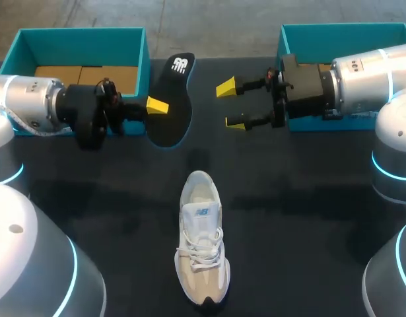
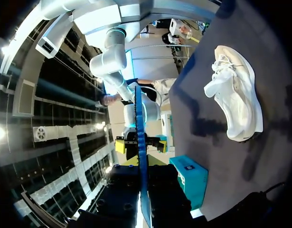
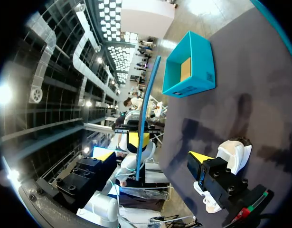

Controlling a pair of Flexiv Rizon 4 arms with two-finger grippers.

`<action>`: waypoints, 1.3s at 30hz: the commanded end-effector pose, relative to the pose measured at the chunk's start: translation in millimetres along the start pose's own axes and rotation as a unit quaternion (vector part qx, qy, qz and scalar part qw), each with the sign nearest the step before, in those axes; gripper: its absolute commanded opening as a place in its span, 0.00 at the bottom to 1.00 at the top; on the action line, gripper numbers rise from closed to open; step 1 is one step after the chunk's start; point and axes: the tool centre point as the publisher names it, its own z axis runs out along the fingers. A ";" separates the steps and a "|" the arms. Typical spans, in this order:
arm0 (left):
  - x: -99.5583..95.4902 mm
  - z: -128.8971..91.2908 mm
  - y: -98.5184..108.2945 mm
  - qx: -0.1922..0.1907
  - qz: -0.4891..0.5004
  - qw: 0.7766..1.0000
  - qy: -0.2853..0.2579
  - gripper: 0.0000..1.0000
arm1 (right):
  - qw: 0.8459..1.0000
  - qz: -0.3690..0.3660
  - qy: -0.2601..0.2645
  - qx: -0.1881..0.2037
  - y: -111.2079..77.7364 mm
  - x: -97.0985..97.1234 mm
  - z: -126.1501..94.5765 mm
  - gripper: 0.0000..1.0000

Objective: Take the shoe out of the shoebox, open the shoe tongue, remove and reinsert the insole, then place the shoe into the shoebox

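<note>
A white and beige shoe (image 1: 201, 246) lies on the black table, toe away from the boxes, laces loosened. My left gripper (image 1: 155, 105) is shut on the edge of the black insole (image 1: 173, 99) and holds it above the table, just right of the left teal box (image 1: 80, 38). In the left wrist view the insole (image 2: 141, 142) stands edge-on between my left gripper's (image 2: 142, 187) fingers, with the shoe (image 2: 237, 92) off to the side. My right gripper (image 1: 232, 105) is open facing the insole, a short gap away. The right wrist view has the insole (image 3: 146, 114) ahead of my right gripper (image 3: 152, 157).
Two open teal boxes sit at the table's far edge, with brown cardboard inside. The right box (image 1: 348, 32) lies partly under my right arm. The left box (image 3: 191, 66) shows beyond the insole in the right wrist view. Bare black tabletop (image 1: 288, 218) surrounds the shoe.
</note>
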 end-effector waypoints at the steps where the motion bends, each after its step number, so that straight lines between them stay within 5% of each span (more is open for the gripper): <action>1: 1.1 0.9 0.7 0.000 0.001 1.000 -0.001 0.00 | 1.000 0.000 0.001 -0.001 -0.3 -0.7 1.3 1.00; 17: 1.1 0.9 0.7 0.000 0.001 1.000 -0.001 0.00 | 1.000 -0.012 -0.012 0.014 10.7 12.2 43.7 1.00; 23: 1.1 0.9 0.7 0.000 0.001 1.000 -0.001 0.00 | 1.000 -0.016 -0.006 0.016 11.1 13.7 54.0 0.71; 39: 1.1 0.9 0.7 0.000 0.001 1.000 -0.001 0.00 | 1.000 -0.022 0.000 0.019 7.3 14.4 69.1 0.47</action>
